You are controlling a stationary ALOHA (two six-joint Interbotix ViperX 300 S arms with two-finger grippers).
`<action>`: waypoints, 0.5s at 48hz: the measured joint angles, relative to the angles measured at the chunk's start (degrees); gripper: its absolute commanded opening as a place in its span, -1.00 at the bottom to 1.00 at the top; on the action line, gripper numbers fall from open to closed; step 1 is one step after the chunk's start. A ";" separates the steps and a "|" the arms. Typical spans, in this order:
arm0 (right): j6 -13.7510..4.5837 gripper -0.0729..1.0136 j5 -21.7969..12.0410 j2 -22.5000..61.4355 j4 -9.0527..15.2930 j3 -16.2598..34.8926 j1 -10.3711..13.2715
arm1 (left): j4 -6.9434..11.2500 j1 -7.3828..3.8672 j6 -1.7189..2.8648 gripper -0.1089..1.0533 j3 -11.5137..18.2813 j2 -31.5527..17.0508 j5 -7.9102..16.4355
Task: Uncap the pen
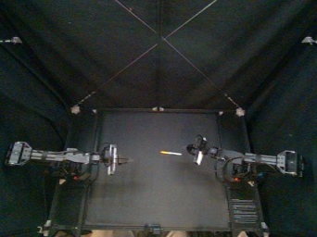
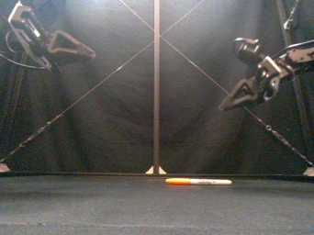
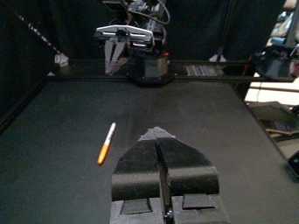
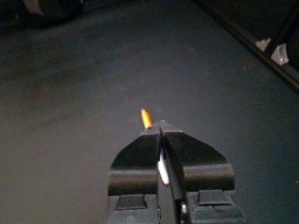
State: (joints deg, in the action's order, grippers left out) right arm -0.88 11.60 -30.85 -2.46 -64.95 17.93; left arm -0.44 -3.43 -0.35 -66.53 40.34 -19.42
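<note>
Awaiting first grasp: slim orange-and-white marker pen point(image 2: 199, 181) lies untouched (capped, I judge) between left gripper point(image 3: 160, 135) and right gripper point(image 4: 160, 129), both raised, closed, empty; next: open, descend.

the black table point(image 1: 136, 190) bears one orange-and-white pen point(image 2: 199, 182), seemingly capped, near its middle.

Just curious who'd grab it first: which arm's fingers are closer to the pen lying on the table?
Right. The right fingers hang well above the pen, by its pale end; the left fingers hang far off past its orange end.
</note>
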 measured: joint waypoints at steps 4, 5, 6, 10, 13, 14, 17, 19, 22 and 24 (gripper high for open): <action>0.09 -0.29 -1.05 5.01 1.32 1.23 0.09 | -0.18 -1.23 0.09 -0.50 0.18 -2.29 -0.26; 0.00 -0.24 -1.41 6.50 1.76 1.76 0.09 | -0.26 -1.49 0.00 -0.48 0.18 -2.81 -0.35; 0.00 -0.19 -1.58 7.56 2.11 2.11 0.00 | -0.35 -1.67 0.00 -0.44 0.18 -3.25 -0.53; 0.00 0.01 -2.02 11.87 3.25 3.60 0.09 | -0.53 -2.29 0.09 -0.34 0.70 -5.01 -0.70; 0.09 0.18 -2.20 14.85 3.96 4.75 0.00 | -0.62 -2.37 0.00 -0.25 0.97 -6.24 -0.79; 0.18 0.23 -2.29 15.91 4.13 5.19 -0.09 | -0.70 -2.37 0.00 -0.23 1.14 -6.50 -0.79; 0.18 0.37 -2.81 19.69 5.01 6.94 -0.44 | -0.97 -2.46 0.00 -0.12 1.32 -7.65 -0.79; 0.18 0.45 -3.16 21.45 5.36 7.65 -0.53 | -1.14 -2.46 0.00 -0.05 1.49 -8.35 -0.79; -0.09 0.55 -3.78 23.55 5.63 8.79 -0.79 | -1.41 -2.46 0.00 0.07 1.49 -8.96 -0.79; -0.18 0.59 -4.31 24.79 5.63 9.49 -0.79 | -1.58 -2.46 0.00 0.14 1.49 -9.05 -0.88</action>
State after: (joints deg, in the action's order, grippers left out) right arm -1.05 7.29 -6.06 3.16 -55.46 17.14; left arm -2.02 -5.89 -0.35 -65.04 31.29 -20.30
